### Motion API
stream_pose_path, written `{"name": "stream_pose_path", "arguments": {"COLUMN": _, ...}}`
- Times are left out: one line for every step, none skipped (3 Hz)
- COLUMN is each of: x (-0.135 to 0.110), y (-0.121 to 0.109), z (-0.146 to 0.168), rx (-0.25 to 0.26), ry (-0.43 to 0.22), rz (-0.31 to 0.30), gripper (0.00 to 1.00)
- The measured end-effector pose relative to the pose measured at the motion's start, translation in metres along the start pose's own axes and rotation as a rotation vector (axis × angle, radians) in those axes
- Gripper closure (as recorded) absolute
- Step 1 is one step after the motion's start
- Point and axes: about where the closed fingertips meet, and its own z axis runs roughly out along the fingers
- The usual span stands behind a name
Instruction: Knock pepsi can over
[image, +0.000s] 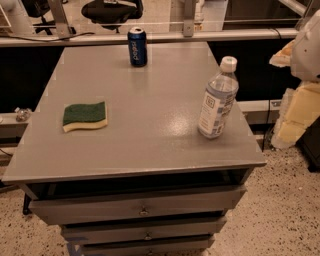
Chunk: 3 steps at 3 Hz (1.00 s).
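The pepsi can (137, 46) is dark blue with white lettering and a silver top rim. It stands upright at the far edge of the grey table (150, 135), a little left of the middle. My gripper (296, 114) shows as pale yellowish parts at the right edge of the view, off the table's right side and lower than the white arm housing (307, 47). It is far from the can, to the right and nearer the camera, and touches nothing on the table.
A clear plastic bottle (217, 98) with a white cap stands upright near the table's right front corner. A green and yellow sponge (85, 116) lies at the left. Drawers (142, 205) sit under the tabletop. A rail runs behind the table.
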Motion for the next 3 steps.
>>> {"name": "stream_pose_path", "arguments": {"x": -0.005, "y": -0.005, "z": -0.002, "rx": 0.018, "ry": -0.006, "rz": -0.005, "gripper": 0.0}}
{"name": "stream_pose_path", "arguments": {"x": -0.034, "y": -0.025, "z": -0.011, "rx": 0.074, "ry": -0.039, "rz": -0.027, "gripper": 0.0}}
{"name": "stream_pose_path", "arguments": {"x": -0.079, "y": -0.049, "z": -0.023, "rx": 0.128, "ry": -0.105, "rz": -0.043, "gripper": 0.0}}
